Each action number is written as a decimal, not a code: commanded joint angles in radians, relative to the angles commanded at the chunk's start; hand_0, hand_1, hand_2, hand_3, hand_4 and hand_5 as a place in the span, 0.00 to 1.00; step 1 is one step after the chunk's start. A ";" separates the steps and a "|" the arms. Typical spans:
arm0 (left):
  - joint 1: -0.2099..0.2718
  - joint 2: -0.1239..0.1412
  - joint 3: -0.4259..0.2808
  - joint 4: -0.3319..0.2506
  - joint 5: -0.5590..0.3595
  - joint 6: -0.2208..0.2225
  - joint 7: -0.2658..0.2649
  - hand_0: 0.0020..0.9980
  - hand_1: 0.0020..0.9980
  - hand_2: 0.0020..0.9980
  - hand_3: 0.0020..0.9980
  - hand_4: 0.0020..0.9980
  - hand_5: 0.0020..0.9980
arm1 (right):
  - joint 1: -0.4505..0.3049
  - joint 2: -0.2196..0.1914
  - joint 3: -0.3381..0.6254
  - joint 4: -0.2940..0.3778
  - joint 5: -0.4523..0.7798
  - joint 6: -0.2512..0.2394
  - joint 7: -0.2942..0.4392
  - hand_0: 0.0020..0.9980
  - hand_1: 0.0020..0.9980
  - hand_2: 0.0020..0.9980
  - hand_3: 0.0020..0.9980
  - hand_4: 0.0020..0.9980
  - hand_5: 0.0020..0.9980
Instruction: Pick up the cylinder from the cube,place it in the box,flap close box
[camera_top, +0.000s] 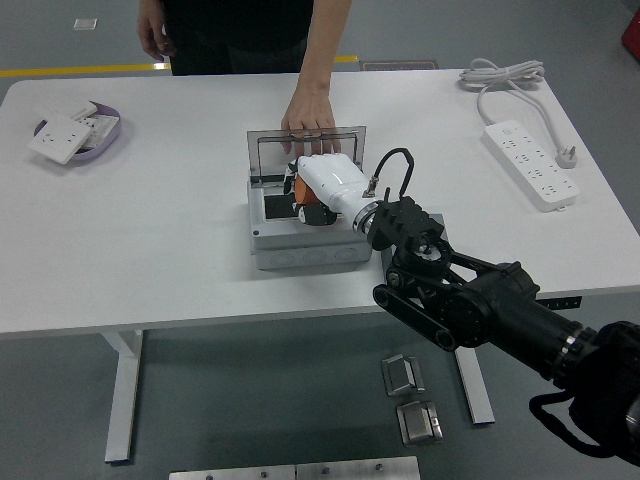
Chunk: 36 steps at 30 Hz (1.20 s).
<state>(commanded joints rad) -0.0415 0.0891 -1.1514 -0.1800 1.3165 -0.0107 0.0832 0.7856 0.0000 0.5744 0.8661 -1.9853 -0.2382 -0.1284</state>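
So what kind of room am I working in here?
Probably a robotics lab or test workshop: a plain white table on a grey floor with yellow tape, a power strip, and metal parts lying on the floor.

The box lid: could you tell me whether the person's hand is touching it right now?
Touching. The head view shows the person's hand with its fingers resting on the top edge of the raised box lid.
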 joint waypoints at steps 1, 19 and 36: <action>0.000 0.000 0.000 0.000 0.000 0.000 0.000 0.60 0.62 0.57 0.61 0.67 0.32 | 0.000 0.000 0.000 -0.001 -0.001 0.001 0.000 0.78 0.68 0.67 0.69 0.54 0.26; -0.001 -0.001 0.010 0.000 -0.005 0.000 -0.002 0.60 0.62 0.57 0.61 0.67 0.31 | -0.006 0.000 0.013 -0.010 0.003 0.007 0.015 0.82 0.70 0.70 0.71 0.78 0.34; 0.001 -0.002 0.002 0.000 -0.002 0.001 0.000 0.60 0.62 0.57 0.61 0.67 0.31 | 0.128 -0.122 0.056 0.133 0.431 0.039 0.067 0.81 0.69 0.69 0.72 0.82 0.36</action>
<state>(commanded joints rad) -0.0404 0.0874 -1.1495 -0.1800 1.3150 -0.0097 0.0833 0.9137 -0.1221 0.6306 0.9996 -1.5539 -0.1993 -0.0610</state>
